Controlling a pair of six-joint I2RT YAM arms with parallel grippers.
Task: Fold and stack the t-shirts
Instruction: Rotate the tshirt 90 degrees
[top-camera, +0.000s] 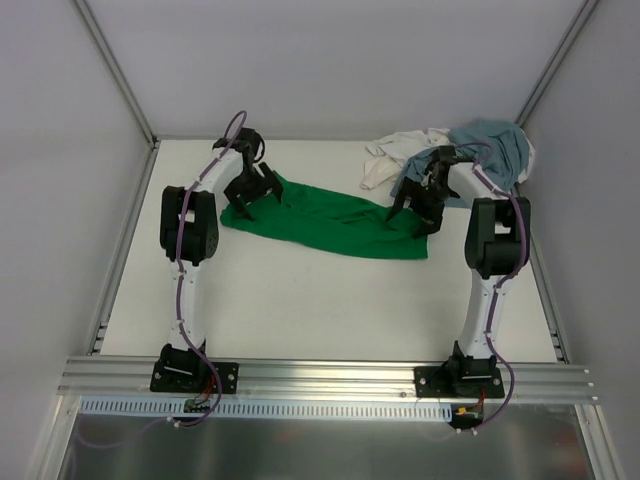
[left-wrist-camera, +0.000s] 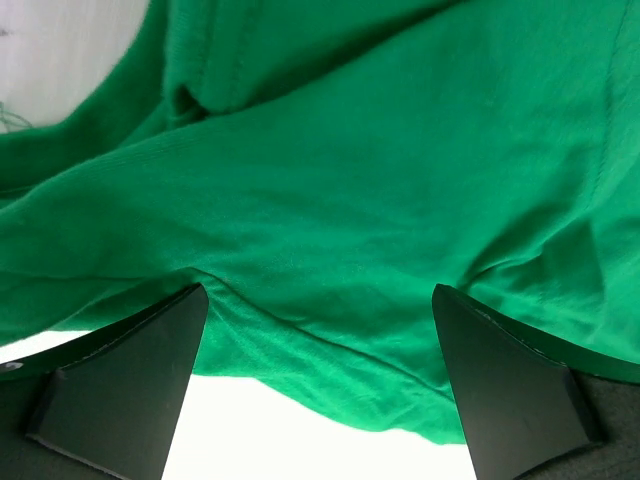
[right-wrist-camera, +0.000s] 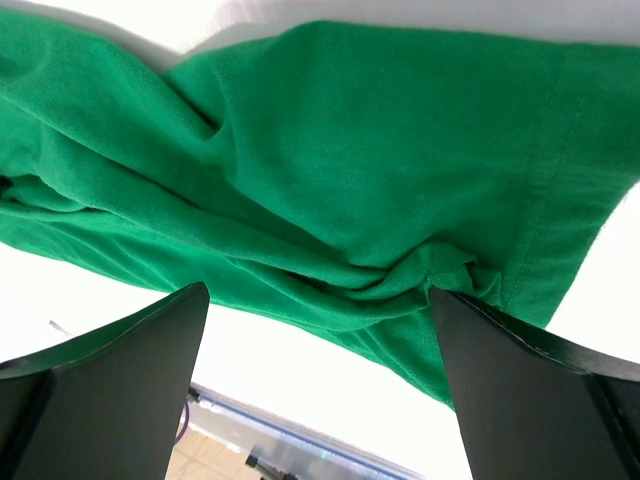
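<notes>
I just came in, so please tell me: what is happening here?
Two robot arms work on the green t-shirt, lying crumpled across the table. The left claw is at one end, the right claw at the other, both open. The grey-blue shirt and white shirt lie heaped at the far right corner.

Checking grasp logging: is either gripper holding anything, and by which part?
Nothing held: left gripper and right gripper both open over the green shirt.

The green shirt (left-wrist-camera: 350, 180) fills almost all I can see (soft and wrinkly). My gripper (left-wrist-camera: 320, 295) is wide open, its two black fingers (left-wrist-camera: 120, 380) low down, white table (left-wrist-camera: 250, 440) between them.
</notes>
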